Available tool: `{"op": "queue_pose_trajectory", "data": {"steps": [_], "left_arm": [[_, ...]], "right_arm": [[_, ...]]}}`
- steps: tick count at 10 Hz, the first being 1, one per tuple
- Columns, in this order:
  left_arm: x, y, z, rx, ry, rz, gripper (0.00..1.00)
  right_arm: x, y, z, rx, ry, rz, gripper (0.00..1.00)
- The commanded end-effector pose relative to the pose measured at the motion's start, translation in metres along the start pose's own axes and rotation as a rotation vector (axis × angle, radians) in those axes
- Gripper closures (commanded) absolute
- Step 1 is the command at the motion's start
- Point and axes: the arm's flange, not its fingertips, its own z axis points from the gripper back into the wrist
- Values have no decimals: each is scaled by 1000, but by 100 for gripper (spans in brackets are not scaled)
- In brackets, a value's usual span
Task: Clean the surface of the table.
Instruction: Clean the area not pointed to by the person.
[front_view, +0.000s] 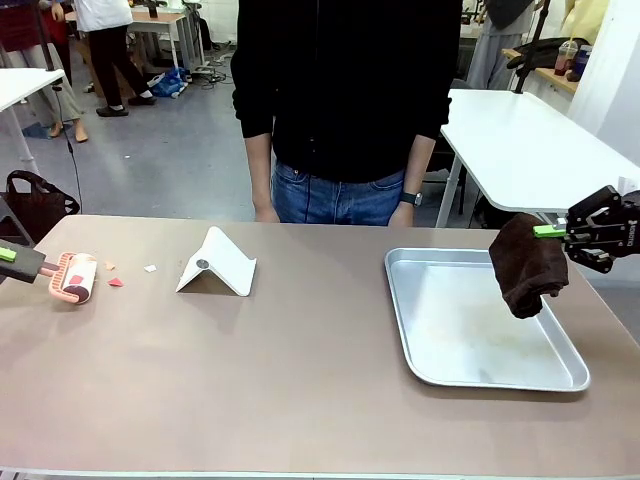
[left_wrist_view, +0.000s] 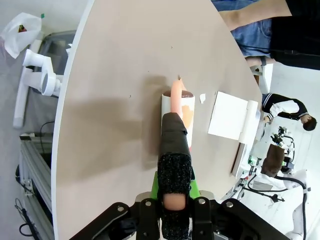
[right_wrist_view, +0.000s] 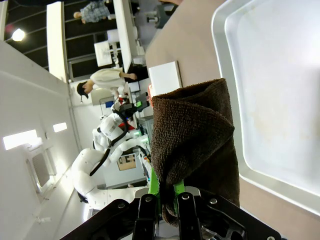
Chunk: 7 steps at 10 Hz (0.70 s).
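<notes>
The taupe tabletop is stretching across the room between the two arms, and the person is standing at its far edge with both hands hanging just at the rim. The brown surface is running out under and beyond both sets of fingers.

The left fingers are pressing together on the black handle of a pink lint roller. The roller is pointing straight out past their tips, and its drum is lying low over the tabletop; I cannot tell whether it is touching. Just beyond the roller's drum, away from those fingers, a few paper scraps are lying on the brown surface, one red, one white, one tiny and orange. Farther out along the same line, a white folded stand is sitting like a small tent, well apart from the left fingers and roughly between the two sets.

The right fingers are pinching the top of a folded brown cloth between their green pads. The cloth is hanging straight down from them, bunched and limp. Below it, a shiny metal tray is lying flat on the tabletop, and the cloth's lower end is dangling over the tray's side nearest those fingers; whether it is brushing the metal I cannot tell.
</notes>
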Motion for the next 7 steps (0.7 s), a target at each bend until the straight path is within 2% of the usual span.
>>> {"op": "queue_pose_trajectory", "data": {"steps": [1, 7], "left_arm": [[-2, 9, -15, 70, -4, 15, 78], [1, 2, -62, 117, 112, 5, 78]], "right_arm": [[-1, 1, 3, 4, 9, 16, 88], [-1, 1, 3, 4, 9, 16, 88]]}}
